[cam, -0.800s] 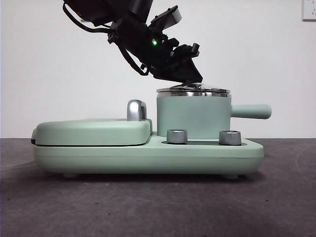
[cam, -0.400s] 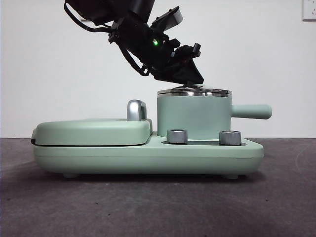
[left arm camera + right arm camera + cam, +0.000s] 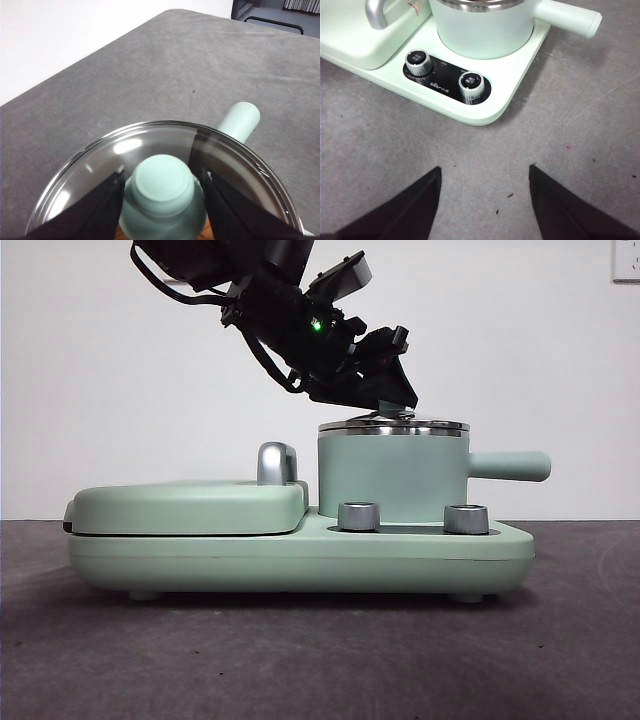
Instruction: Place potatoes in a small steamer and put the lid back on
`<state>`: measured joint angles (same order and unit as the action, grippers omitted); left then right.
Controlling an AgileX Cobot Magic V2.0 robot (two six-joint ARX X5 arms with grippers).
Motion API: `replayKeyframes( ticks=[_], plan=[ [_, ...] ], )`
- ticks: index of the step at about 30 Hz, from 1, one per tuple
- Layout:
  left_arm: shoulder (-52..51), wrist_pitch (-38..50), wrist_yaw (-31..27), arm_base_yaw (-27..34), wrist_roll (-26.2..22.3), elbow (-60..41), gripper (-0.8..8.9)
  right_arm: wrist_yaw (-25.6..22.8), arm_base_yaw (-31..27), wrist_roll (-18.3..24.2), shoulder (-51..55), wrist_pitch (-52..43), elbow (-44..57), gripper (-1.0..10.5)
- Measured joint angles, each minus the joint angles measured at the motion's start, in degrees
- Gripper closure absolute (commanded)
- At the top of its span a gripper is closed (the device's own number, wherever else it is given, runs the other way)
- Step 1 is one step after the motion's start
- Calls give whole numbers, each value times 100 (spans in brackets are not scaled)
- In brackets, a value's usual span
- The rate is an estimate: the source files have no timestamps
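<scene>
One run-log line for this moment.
left gripper: around lid knob, lid on small steamer | right gripper: open, waiting | potato: barely visible

lid (image 3: 392, 425) on small steamer (image 3: 392, 475), griddle (image 3: 185, 506) left

Glass lid (image 3: 150, 165) sits flat on the mint-green steamer (image 3: 392, 478).

The small steamer (image 3: 392, 478) is showing mint green under a shining steel rim, its handle (image 3: 510, 465) the same green. On it, the lid (image 3: 165, 150) is gleaming clear glass, edged in steel, with a mint-green knob (image 3: 162, 192). Beside the steamer, 2 silver dials (image 3: 471, 84) are sitting on a black panel (image 3: 447, 85). The table (image 3: 570, 165) is looking dark grey.
</scene>
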<state>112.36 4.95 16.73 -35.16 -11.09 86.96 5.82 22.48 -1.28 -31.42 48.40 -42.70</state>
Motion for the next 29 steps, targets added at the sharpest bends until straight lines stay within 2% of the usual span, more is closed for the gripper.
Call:
replayKeyframes(
  ticks=[4,8,10,13,18,29],
  plan=[
    [-109,-186,0,4,74,0,561,0,0,0,0,22,0,680],
    [-577,-540,7,98,382,0,555,0,0,0,0,24,0,680],
    [-949,-682,9,256,632,0,551,2,0,0,0,24,0,680],
    [-1351,-973,7,518,916,17,496,0,0,0,0,24,0,680],
    [-1878,-1641,4,955,1198,-48,496,2,0,0,0,24,0,680],
    [-3792,-1700,140,1572,1355,-2135,498,9,0,0,0,22,0,680]
  ],
)
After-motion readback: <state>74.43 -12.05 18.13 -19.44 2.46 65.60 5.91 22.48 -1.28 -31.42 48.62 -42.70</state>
